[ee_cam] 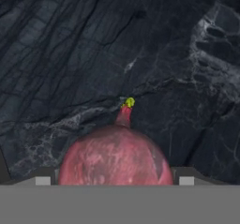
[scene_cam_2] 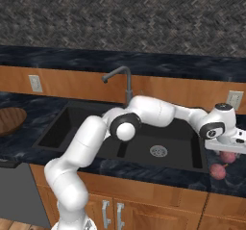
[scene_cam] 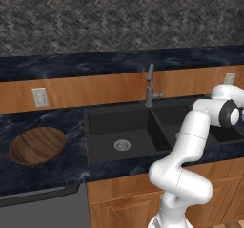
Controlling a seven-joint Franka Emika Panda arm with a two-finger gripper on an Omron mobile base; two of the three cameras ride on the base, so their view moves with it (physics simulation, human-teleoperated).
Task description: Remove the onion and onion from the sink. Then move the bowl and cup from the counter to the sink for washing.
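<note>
Hand view looks down on dark marble counter point(ee_cam: 70, 54), with one onion point(ee_cam: 115, 155) sitting squarely between the two fingertips point(ee_cam: 43, 177) of the gripper point(ee_cam: 115, 180); whether they press it or stand just clear, I cannot tell. Right base view puts the hand right of the sink point(scene_cam_2: 77, 128), over two onions point(scene_cam_2: 217, 170) lying near each other on the counter. Left base view shows the bowl point(scene_cam: 36, 145) left of the sink.

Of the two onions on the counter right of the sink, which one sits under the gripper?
The far onion, partly hidden below the gripper and filling the hand view between the fingertips; the near onion lies free toward the counter's front edge.
</note>
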